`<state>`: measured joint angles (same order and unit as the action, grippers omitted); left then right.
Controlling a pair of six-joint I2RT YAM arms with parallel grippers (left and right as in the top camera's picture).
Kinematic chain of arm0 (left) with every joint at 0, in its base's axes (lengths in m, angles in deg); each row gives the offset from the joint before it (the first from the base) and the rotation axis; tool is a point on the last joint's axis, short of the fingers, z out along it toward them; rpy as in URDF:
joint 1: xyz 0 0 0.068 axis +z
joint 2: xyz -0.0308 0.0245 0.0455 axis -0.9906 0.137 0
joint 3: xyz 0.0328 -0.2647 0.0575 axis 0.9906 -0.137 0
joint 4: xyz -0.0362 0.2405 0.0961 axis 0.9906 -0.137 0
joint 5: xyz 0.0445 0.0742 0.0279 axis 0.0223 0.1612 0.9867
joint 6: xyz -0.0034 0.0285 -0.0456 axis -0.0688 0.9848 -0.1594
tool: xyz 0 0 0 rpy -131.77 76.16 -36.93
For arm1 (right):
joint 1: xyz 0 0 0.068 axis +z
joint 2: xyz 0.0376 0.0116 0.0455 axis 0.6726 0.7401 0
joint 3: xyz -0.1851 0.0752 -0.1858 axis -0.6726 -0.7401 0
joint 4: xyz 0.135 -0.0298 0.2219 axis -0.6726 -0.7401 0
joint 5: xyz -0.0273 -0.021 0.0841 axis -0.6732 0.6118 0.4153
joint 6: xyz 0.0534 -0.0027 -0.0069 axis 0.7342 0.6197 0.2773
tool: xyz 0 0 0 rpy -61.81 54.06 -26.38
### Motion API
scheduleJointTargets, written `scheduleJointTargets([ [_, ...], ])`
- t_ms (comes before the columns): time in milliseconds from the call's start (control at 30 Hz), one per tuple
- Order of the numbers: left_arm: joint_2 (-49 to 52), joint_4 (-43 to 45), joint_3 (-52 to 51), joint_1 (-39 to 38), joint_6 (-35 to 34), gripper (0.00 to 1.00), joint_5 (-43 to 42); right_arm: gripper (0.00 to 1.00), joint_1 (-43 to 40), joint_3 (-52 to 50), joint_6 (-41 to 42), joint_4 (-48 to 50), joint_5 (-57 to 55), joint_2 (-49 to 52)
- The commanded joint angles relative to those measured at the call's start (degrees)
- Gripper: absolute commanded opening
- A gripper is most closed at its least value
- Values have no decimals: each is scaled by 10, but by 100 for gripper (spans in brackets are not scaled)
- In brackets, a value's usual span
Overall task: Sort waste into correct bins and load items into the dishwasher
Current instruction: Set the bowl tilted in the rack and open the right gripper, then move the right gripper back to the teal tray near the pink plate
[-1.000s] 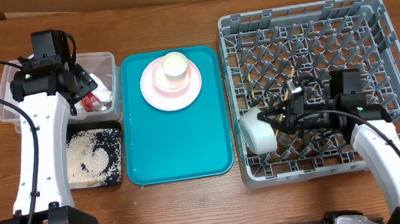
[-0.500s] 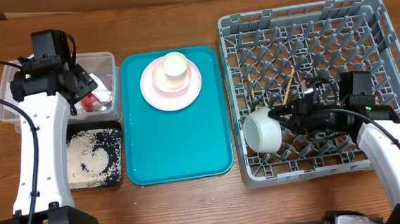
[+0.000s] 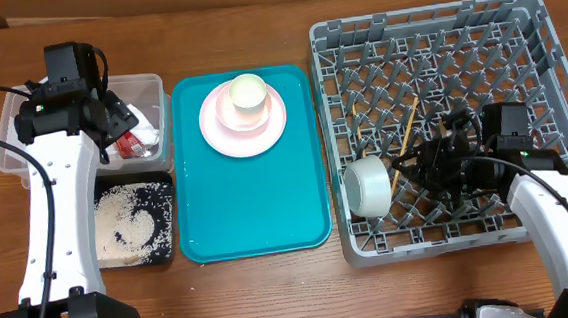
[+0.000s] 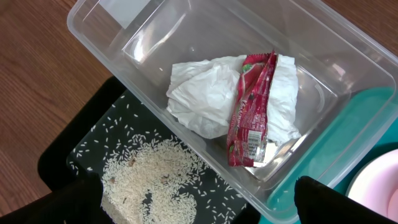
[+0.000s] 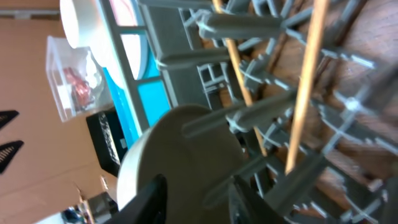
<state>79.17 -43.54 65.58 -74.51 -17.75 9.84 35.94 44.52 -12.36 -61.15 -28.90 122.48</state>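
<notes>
Small pale round bowl is lying on its side at the left edge of the grey pegged plastic dish rack; we are judging it light, stiff, slick and breakable, best pinched at the rim. Right gripper is standing parted beside it; left gripper is gaping empty.

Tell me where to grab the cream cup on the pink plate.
Take the cream cup by its rim, coming straight down from above. It stands mouth up on the pink plate with nothing beside it, so one jaw can likely go inside and one outside.
</notes>
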Motion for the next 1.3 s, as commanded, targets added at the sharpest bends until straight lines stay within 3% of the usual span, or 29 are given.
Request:
scheduleJointTargets([
  [0, -9, 1, 14, 2, -8, 100, -5, 39, -2, 42, -4, -13, -9, 0],
  [400, -9, 1, 14, 2, -8, 100, -4, 43, 25, 167, -21, -82, 20, 0],
  [600, -9, 1, 14, 2, -8, 100, -5, 44, 126, 167, -96, -56, 14, 0],
  [1200, -9, 1, 14, 2, -8, 100, -5, 53, 507, 167, -111, 170, -401, 35],
  [1233, -9, 1, 14, 2, -8, 100, -5, 59, 522, 167, -111, 185, -409, 45],
  [1267, -9, 1, 14, 2, -8, 100, -5, 73, 538, 167, -111, 205, -409, 61],
])
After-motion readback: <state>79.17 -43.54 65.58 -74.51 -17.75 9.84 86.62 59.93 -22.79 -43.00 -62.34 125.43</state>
